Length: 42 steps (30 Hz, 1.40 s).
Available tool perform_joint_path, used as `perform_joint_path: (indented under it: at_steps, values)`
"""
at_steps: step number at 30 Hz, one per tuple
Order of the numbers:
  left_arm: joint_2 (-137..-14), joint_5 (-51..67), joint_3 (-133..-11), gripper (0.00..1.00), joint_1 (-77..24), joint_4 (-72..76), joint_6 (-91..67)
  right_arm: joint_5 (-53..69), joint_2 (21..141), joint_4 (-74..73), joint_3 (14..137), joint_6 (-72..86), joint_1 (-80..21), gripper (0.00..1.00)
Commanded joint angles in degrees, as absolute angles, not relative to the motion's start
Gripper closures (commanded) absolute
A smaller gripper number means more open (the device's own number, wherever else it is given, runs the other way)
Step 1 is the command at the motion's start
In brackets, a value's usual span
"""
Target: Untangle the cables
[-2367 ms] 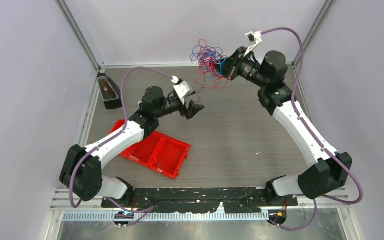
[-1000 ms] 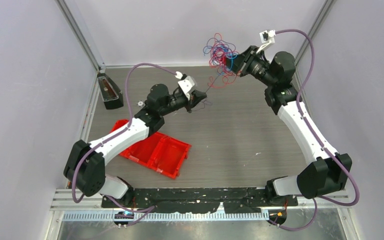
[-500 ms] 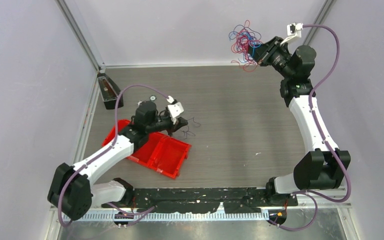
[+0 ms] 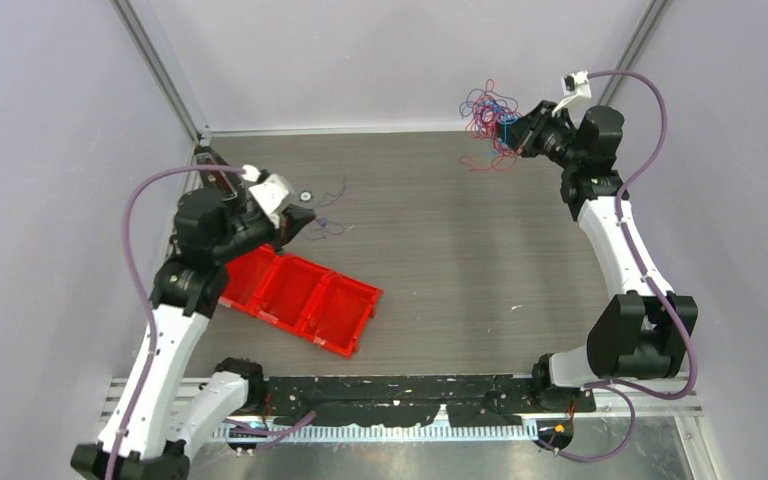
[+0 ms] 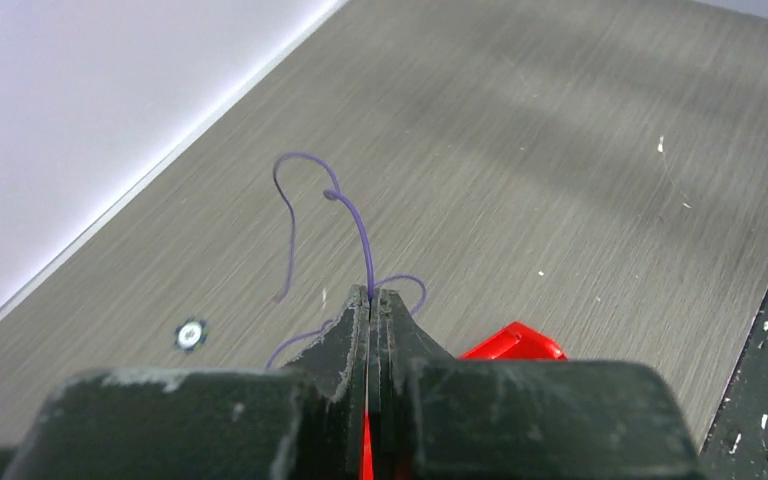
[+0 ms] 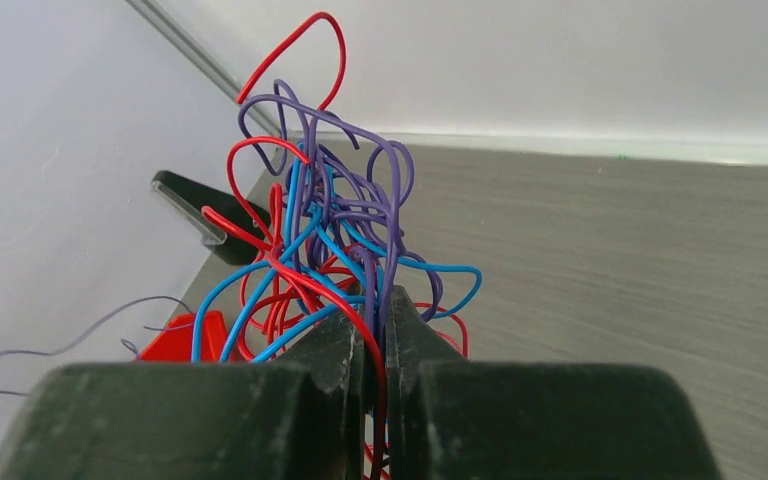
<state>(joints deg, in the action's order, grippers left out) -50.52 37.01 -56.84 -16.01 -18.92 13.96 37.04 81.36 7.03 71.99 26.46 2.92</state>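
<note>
A tangled clump of red, blue and purple cables [image 4: 487,112] hangs in the air at the back right, with my right gripper [image 4: 513,133] shut on it. In the right wrist view the clump [image 6: 330,220] rises from between the closed jaws of that gripper [image 6: 373,322]. A single thin purple cable [image 4: 332,222] is apart from the clump, over the table's left side. My left gripper [image 4: 298,222] is shut on it. Seen from the left wrist, the purple strand [image 5: 360,225] curls up out of the shut gripper [image 5: 372,296].
A red compartment tray [image 4: 305,300] lies at the front left, below the left arm, its corner [image 5: 515,340] visible under the left jaws. A black object [image 4: 210,162] stands at the back-left corner. A small round disc [image 4: 306,196] lies on the table near it.
My left arm has swung left and back towards the left wall, carrying the purple cable. The right gripper has dipped slightly with the clump still in it.
</note>
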Motion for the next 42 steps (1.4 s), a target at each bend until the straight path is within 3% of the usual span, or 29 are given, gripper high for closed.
perform_joint_path:
  at_steps: [1,6,11,19,29,42]
  values:
    - [-45.2,41.48,-60.45,1.0,-8.94,-36.88,15.57,39.23,78.0,7.77,71.24,24.73,2.64,0.95]
    - [-39.08,39.34,-60.43,1.0,-1.36,-48.31,20.11,39.48,76.26,6.48,70.31,23.89,2.28,0.95]
    - [-35.55,24.3,-60.57,1.0,2.56,-56.93,22.95,39.26,74.33,5.59,69.32,23.12,1.75,0.95]
    - [-40.36,14.0,-62.73,1.0,4.56,-67.82,28.03,38.26,72.09,4.97,67.58,22.6,0.93,0.95]
    - [-57.18,19.97,-66.07,1.0,11.2,-63.41,30.94,37.17,69.97,4.13,65.65,21.61,0.53,0.95]
    - [-76.75,24.04,-74.32,1.0,11.51,-52.03,30.59,36.42,68.98,3.6,64.26,20.59,0.55,0.94]
